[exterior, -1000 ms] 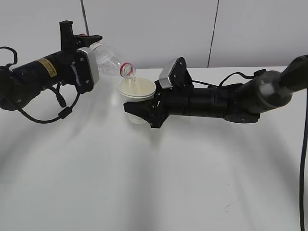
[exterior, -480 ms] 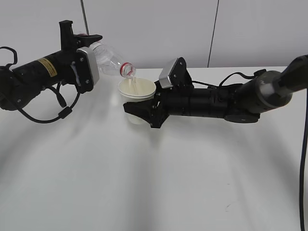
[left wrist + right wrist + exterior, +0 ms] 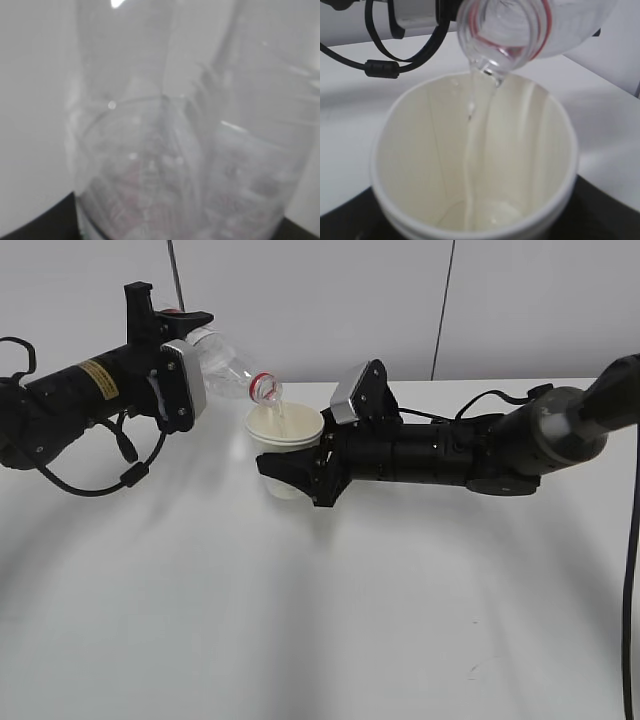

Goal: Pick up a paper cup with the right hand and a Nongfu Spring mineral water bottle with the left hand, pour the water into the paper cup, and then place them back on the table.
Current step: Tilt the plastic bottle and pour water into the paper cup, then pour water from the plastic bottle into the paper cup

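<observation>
My left gripper [image 3: 185, 325] is shut on the clear Nongfu Spring bottle [image 3: 232, 368], which lies tipped with its red-ringed mouth [image 3: 266, 387] over the cup. The bottle body fills the left wrist view [image 3: 190, 150]. My right gripper [image 3: 295, 472] is shut on the cream paper cup [image 3: 285, 430] and holds it above the white table [image 3: 300, 620]. In the right wrist view a thin stream of water [image 3: 480, 120] runs from the bottle mouth [image 3: 505, 30] into the cup [image 3: 420, 150], with a little water at its bottom.
The left arm's black cable [image 3: 110, 475] hangs in a loop near the table at the left. A small dark scratch mark [image 3: 472, 668] shows on the tabletop at the front right. A grey wall stands behind.
Nothing has visibly moved; both arms hold their places and water keeps running from the bottle into the cup.
</observation>
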Tool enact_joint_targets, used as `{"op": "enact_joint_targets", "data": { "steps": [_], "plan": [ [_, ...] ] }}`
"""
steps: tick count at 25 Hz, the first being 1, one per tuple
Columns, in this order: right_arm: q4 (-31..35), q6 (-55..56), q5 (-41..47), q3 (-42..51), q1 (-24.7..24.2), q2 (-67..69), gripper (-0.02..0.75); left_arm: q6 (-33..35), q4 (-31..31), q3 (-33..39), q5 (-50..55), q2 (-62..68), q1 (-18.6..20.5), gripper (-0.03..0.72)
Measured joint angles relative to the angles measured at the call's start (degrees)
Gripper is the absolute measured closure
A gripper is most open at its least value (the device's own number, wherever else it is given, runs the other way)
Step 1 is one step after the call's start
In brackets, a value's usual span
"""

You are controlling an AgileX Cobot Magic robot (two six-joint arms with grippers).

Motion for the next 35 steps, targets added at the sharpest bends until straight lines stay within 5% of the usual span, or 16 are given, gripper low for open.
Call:
{"op": "enact_joint_targets", "data": {
  "steps": [35],
  "plan": [
    [-1.69, 0.0, 0.79, 0.0, 0.0, 0.0, 0.256, 2.5, -0.05, 0.0, -0.84, 0.0, 0.0, 0.314]
  ]
}}
